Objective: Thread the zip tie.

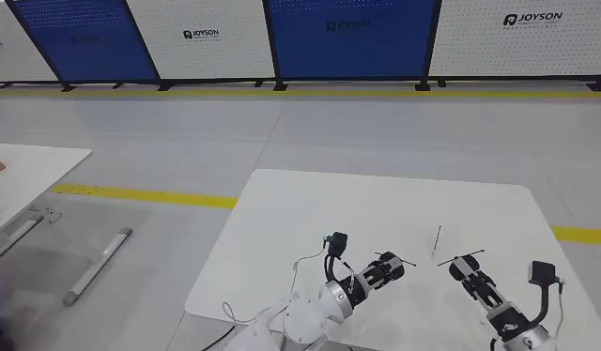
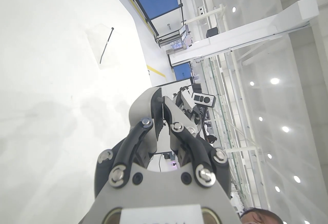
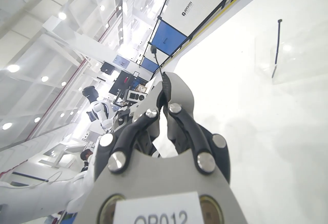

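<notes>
left end effector (image 2: 162, 102) pinched shut on a thin black zip tie (image 1: 395, 258), right end effector (image 3: 165, 84) clamped on a second zip tie (image 3: 153, 49), third zip tie (image 1: 438, 241) lying loose on the white bench (image 1: 310, 220), between the two held ties, about midway between the bench's front edge and its far edge

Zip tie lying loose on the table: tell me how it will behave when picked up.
The loose zip tie is a thin, narrow strip, so probably very light and bendy. It lies low on the smooth table, so likely awkward to pinch, and may slide if pushed.
</notes>
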`<state>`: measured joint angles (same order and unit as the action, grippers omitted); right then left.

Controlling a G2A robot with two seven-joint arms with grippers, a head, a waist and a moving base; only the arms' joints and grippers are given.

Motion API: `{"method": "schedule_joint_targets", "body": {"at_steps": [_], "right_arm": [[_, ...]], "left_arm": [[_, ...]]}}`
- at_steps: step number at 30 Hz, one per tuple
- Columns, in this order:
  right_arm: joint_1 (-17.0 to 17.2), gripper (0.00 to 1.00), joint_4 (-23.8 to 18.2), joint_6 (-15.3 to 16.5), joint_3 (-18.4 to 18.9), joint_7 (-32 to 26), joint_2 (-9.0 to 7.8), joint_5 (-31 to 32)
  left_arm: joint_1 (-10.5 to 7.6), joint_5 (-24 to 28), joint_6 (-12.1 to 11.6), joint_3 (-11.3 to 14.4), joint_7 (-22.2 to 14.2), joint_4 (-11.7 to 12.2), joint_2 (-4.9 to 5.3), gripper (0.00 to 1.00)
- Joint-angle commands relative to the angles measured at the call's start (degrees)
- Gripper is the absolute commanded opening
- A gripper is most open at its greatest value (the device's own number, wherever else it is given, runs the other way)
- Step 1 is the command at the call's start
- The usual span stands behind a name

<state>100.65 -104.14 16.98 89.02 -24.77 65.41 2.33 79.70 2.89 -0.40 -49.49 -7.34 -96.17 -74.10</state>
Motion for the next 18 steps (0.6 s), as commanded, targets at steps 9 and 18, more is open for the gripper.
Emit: {"method": "schedule_joint_targets", "body": {"at_steps": [9, 18], "right_arm": [[0.0, 0.0, -0.01, 0.05, 0.02, 0.06, 0.0, 0.06], [0.0, 0.0, -0.01, 0.05, 0.02, 0.06, 0.0, 0.06]], "left_arm": [[0.0, 0.0, 0.0, 0.0, 0.0, 0.0, 0.0, 0.0], [-0.08, -3.26, 0.74, 1.07, 3.83, 0.05, -0.31, 0.0]]}}
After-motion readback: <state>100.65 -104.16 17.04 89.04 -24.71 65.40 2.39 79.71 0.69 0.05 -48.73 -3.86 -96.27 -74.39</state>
